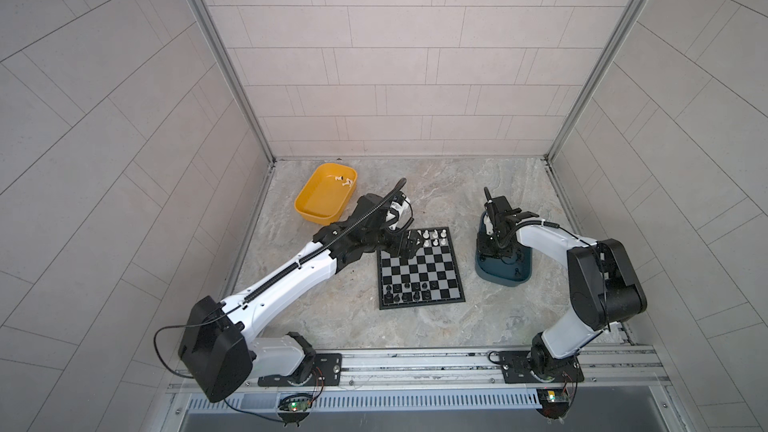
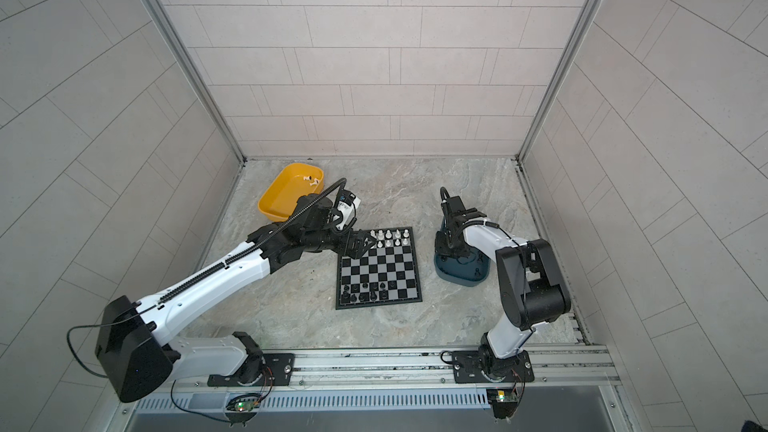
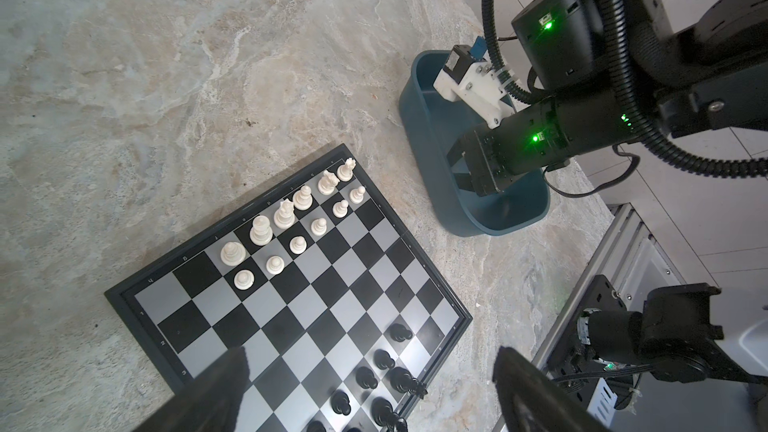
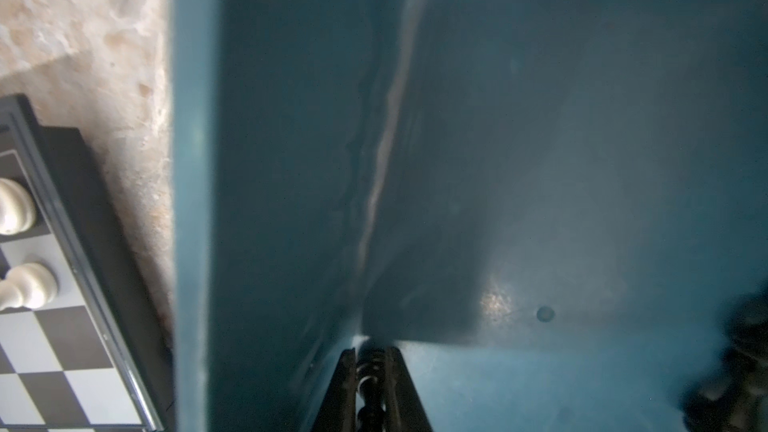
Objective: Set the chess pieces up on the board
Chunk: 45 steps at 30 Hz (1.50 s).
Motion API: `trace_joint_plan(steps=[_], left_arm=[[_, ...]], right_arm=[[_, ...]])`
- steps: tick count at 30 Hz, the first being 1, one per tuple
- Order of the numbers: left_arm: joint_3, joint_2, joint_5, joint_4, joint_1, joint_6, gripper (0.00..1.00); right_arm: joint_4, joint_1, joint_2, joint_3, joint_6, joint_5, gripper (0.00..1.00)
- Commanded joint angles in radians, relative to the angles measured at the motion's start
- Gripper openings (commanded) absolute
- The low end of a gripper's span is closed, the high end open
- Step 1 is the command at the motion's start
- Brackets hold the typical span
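Note:
The board (image 1: 419, 272) (image 2: 378, 274) lies mid-table. White chess pieces (image 1: 434, 238) (image 3: 284, 214) fill part of its two far rows. Black chess pieces (image 1: 409, 290) (image 3: 365, 378) stand on part of its two near rows. My left gripper (image 1: 409, 245) (image 3: 371, 357) hovers open over the board's far left corner, holding nothing. My right gripper (image 1: 492, 253) (image 4: 371, 353) reaches down into the teal tray (image 1: 521, 280) (image 4: 270, 160). It is shut on a small black chess piece (image 4: 370, 367) against the tray floor beside a wall.
A yellow tray (image 1: 316, 197) (image 2: 276, 197) at the back left holds a few white pieces (image 1: 343, 179). Blurred dark pieces (image 4: 739, 367) lie elsewhere in the teal tray. The cell walls close in on three sides, and the arms' mounting rail (image 1: 415, 361) runs along the front.

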State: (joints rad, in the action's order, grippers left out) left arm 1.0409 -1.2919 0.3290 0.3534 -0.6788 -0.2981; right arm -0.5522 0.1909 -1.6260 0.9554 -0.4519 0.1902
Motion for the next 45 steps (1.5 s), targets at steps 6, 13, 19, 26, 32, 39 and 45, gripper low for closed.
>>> trace_joint_plan(steps=[6,13,19,26,32,39,45], left_arm=[[-0.001,0.046,-0.013,0.0,0.015,0.011,0.98],[0.01,0.044,0.049,0.002,0.028,0.009,1.0],[0.007,0.073,0.082,0.0,0.037,0.004,1.0],[0.005,0.099,0.083,0.029,0.036,-0.004,1.0],[-0.027,0.143,0.042,0.125,0.036,0.007,1.0],[-0.084,0.188,-0.007,0.128,0.036,0.022,1.0],[-0.077,0.189,-0.008,0.133,0.042,0.028,1.0]], right_arm=[[-0.092,0.004,0.115,0.033,0.002,-0.046,0.0],[-0.257,0.011,0.292,0.118,0.044,0.034,0.0],[-0.304,0.096,0.378,0.142,0.095,0.086,0.0],[-0.252,0.295,0.331,0.112,0.096,0.096,0.0],[-0.133,0.436,0.288,0.034,0.04,0.042,0.0],[-0.064,0.53,0.21,-0.011,-0.014,0.007,0.0],[-0.03,0.573,0.165,-0.026,-0.036,-0.021,0.0]])
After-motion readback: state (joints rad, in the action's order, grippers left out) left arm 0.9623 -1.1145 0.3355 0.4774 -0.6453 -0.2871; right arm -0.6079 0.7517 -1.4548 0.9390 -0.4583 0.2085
